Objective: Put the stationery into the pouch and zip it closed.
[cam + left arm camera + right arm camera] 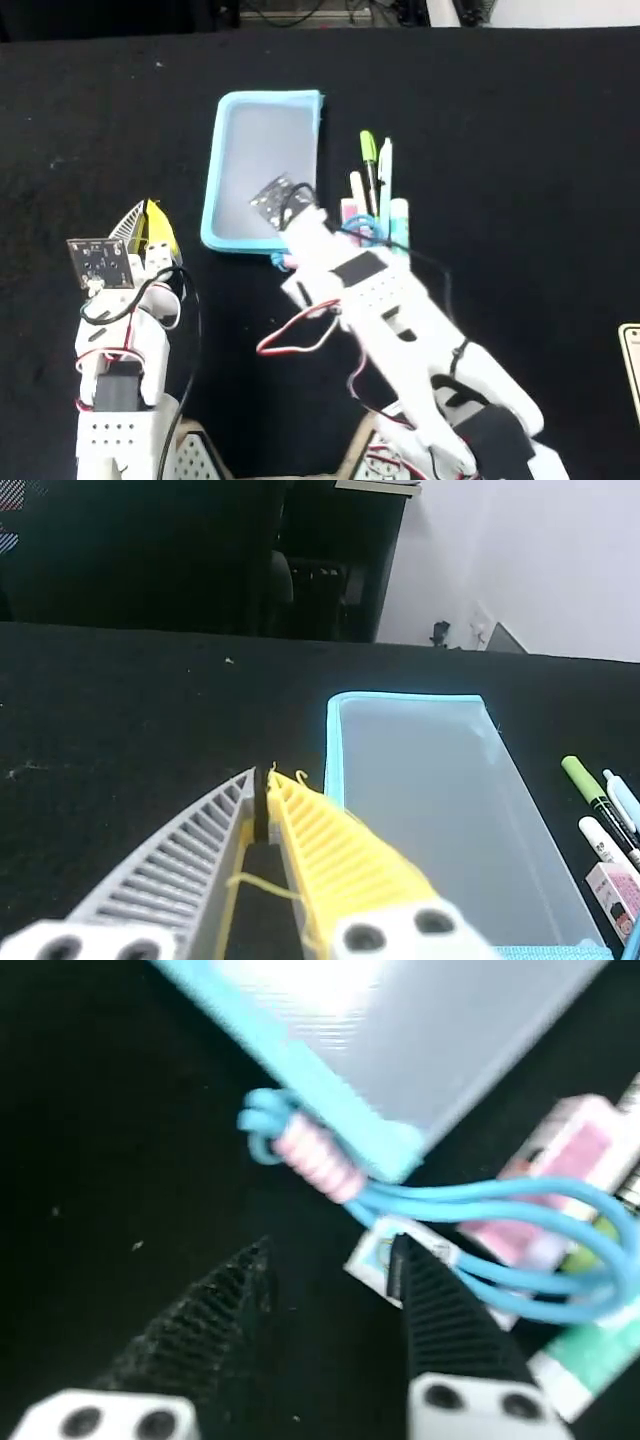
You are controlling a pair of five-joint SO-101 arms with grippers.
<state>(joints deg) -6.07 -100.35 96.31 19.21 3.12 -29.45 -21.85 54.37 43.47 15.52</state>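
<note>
Nothing had been put into the pouch [262,160]; pens [378,185] were left beside it, right gripper [330,1244] spread, left gripper [264,776] pressed together.

High view: fixed above the arms, looking down on the black table [520,120]. The arm bases sit at the near edge and the room's edge runs along the far one. Wide and far off.
Left wrist view: on the left arm's wrist, looking low and forward along the left tool [262,778], across the table to the room behind. Middling near.
Right wrist view: on the right arm's wrist, looking down past the right tool [330,1260]. Very close to the table.
Shared: the pouch [265,150] in all three views; the pens [372,165] in high and left wrist; the blue cord [500,1200] in high and right wrist.
</note>
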